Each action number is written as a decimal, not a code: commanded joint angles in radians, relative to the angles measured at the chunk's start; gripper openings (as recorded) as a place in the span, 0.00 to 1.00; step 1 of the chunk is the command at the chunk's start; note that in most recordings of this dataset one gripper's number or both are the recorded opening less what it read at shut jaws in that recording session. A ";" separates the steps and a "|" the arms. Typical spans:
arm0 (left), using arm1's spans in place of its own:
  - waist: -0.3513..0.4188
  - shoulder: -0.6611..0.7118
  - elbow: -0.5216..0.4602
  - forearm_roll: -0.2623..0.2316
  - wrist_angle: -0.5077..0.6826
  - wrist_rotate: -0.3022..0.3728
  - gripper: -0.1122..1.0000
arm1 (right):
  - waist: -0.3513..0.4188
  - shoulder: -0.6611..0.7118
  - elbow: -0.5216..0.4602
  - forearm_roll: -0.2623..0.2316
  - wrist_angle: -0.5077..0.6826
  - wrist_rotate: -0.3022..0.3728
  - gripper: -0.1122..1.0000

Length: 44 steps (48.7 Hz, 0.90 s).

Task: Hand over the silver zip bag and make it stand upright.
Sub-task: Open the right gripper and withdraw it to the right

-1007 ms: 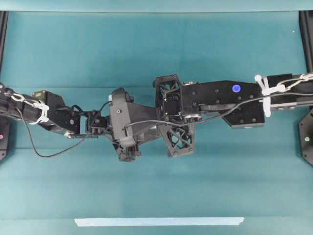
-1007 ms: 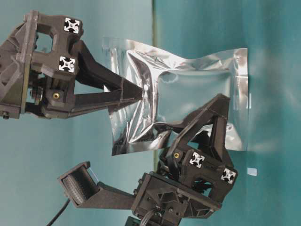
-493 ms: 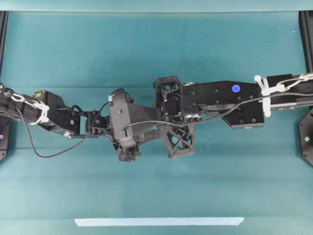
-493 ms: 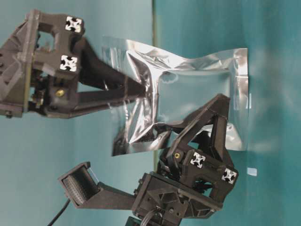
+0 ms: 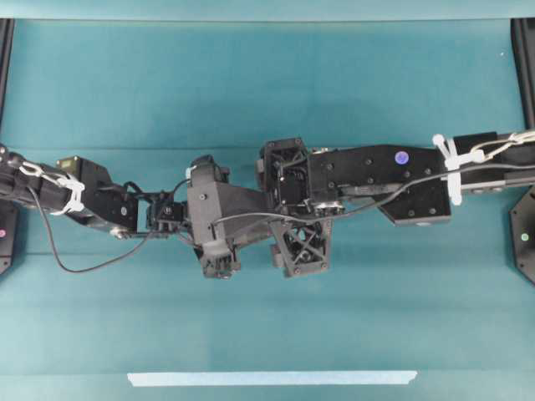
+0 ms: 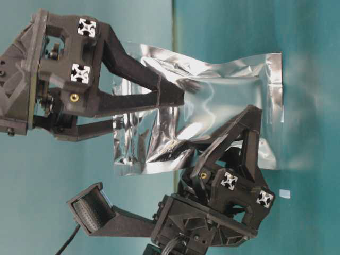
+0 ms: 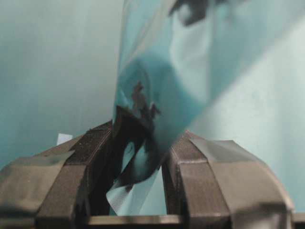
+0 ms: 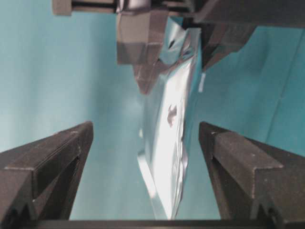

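Observation:
The silver zip bag (image 6: 223, 101) hangs in the air over the teal table, crinkled and shiny. My left gripper (image 6: 218, 130) is shut on it, and the left wrist view shows the foil (image 7: 157, 95) pinched between the left gripper (image 7: 143, 143) pads. My right gripper (image 6: 154, 114) stands open, its fingers spread on either side of the bag without touching it. In the right wrist view the bag (image 8: 174, 129) hangs edge-on between the wide right gripper (image 8: 145, 126) fingers, with the left gripper (image 8: 178, 62) holding it at the far end. From overhead the arms hide the bag.
A long pale-blue tape strip (image 5: 272, 378) lies along the table's near edge. A small white scrap (image 6: 285, 194) sits on the cloth. Black frame posts (image 5: 7, 50) stand at the table's sides.
My right gripper has gone from shut on the bag to wide open. The bag's released end has shifted slightly. The left gripper has kept its hold.

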 commanded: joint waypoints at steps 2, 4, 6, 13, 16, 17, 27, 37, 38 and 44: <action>-0.008 -0.003 -0.011 0.000 0.005 0.002 0.36 | -0.011 -0.052 -0.005 -0.006 -0.018 0.051 0.92; -0.008 -0.003 -0.009 0.000 0.005 0.002 0.36 | -0.015 -0.071 -0.002 -0.009 -0.026 0.069 0.92; -0.008 -0.003 -0.009 0.002 0.005 0.002 0.36 | -0.018 -0.092 0.005 -0.017 -0.037 0.089 0.92; -0.005 -0.003 -0.011 0.000 0.006 0.002 0.36 | -0.020 -0.181 0.057 -0.041 -0.087 0.150 0.92; -0.003 -0.003 -0.009 0.000 0.006 0.002 0.36 | -0.020 -0.222 0.086 -0.041 -0.112 0.172 0.92; -0.003 -0.003 -0.009 0.002 0.006 0.002 0.36 | -0.020 -0.236 0.097 -0.041 -0.120 0.181 0.92; -0.002 -0.003 -0.008 0.002 0.006 0.003 0.36 | -0.020 -0.371 0.236 -0.041 -0.204 0.242 0.92; -0.002 -0.005 -0.006 0.000 0.008 0.003 0.36 | -0.021 -0.485 0.377 -0.041 -0.365 0.278 0.92; -0.002 -0.005 -0.006 0.002 0.008 0.003 0.36 | -0.021 -0.494 0.388 -0.041 -0.379 0.279 0.92; -0.003 -0.005 -0.006 0.000 0.008 0.003 0.36 | -0.021 -0.540 0.442 -0.041 -0.443 0.281 0.92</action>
